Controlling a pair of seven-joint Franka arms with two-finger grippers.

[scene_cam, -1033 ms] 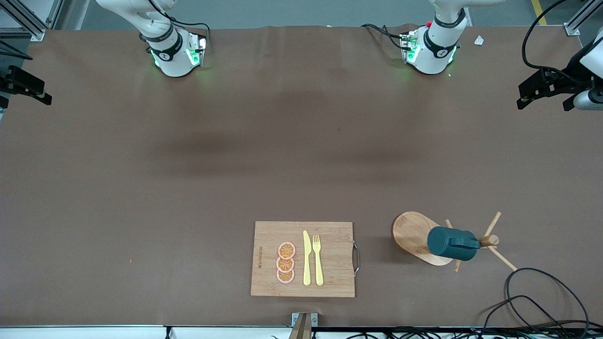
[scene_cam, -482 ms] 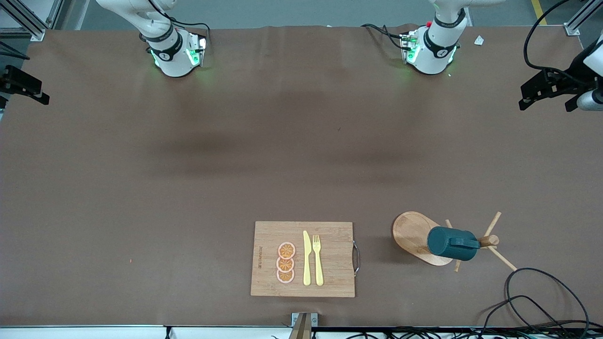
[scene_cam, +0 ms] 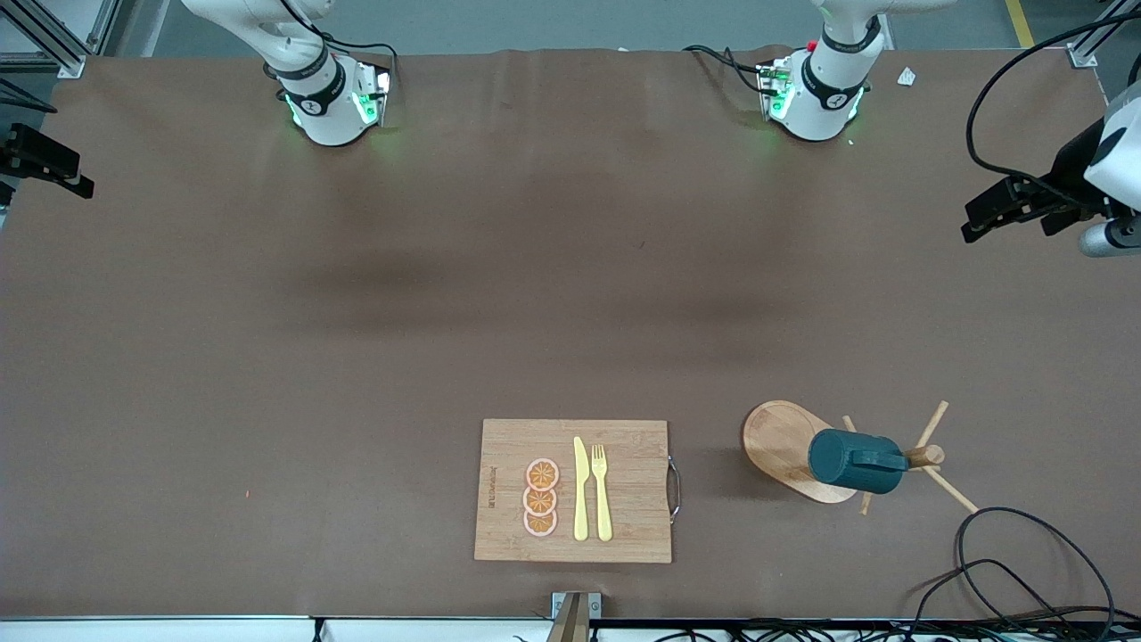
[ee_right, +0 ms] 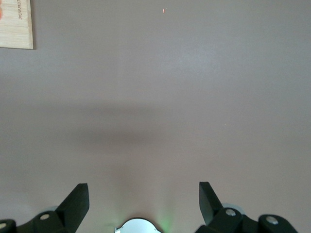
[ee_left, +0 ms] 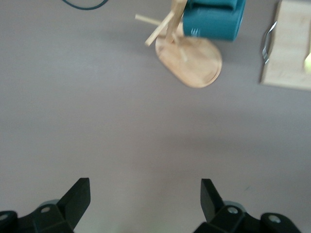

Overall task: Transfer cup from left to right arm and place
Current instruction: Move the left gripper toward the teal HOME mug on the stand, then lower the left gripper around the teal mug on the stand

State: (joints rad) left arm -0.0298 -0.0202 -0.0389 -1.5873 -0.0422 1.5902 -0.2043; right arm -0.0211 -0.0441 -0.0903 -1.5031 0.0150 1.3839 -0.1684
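Note:
The dark teal cup (scene_cam: 851,461) hangs on its side from a peg of a wooden mug tree (scene_cam: 927,455) with an oval base (scene_cam: 778,439), near the front camera at the left arm's end of the table. In the left wrist view the cup (ee_left: 211,22) and the base (ee_left: 192,56) show well ahead of the fingers. My left gripper (scene_cam: 1005,227) (ee_left: 145,194) is open and empty, up over the table's edge at the left arm's end. My right gripper (scene_cam: 49,174) (ee_right: 144,194) is open and empty, over the edge at the right arm's end.
A wooden cutting board (scene_cam: 624,526) with a metal handle lies beside the mug tree, toward the right arm's end, carrying a yellow knife (scene_cam: 580,490), a yellow fork (scene_cam: 602,490) and three orange slices (scene_cam: 541,497). A black cable (scene_cam: 1025,553) loops near the front corner.
My left gripper has shifted from the table's edge toward the mug tree. The right gripper has barely moved. The cup stays on its peg.

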